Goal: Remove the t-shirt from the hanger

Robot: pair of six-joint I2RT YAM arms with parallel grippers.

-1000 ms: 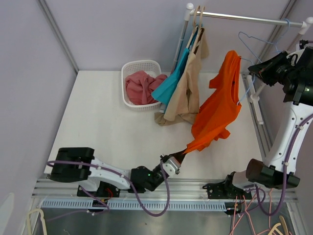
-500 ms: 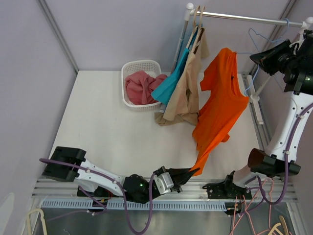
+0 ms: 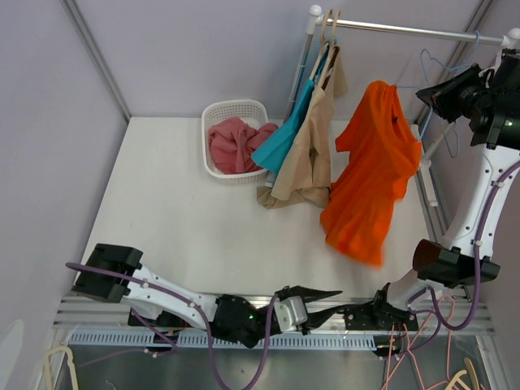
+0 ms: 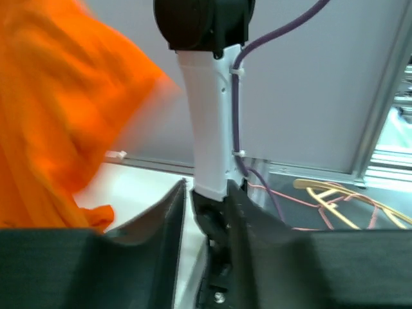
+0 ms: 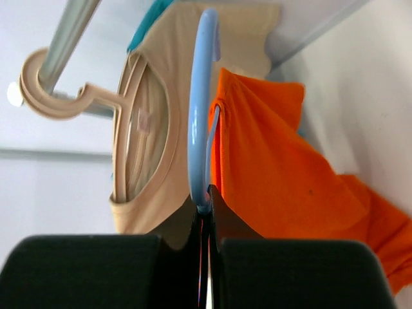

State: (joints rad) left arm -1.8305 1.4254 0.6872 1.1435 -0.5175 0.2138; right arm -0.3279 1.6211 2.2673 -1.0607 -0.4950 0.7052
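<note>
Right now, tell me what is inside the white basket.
A crumpled pink garment fills the white basket. The hanging teal shirt covers its right corner, and anything beneath the pink cloth is hidden.

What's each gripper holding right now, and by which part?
Right gripper pinches the blue hanger on its wire, beside the orange t-shirt. Left gripper is open, holding nothing.

orange t-shirt (image 4: 58, 109) motion-blurred, blue hanger (image 5: 198, 96) partly hidden by it
</note>
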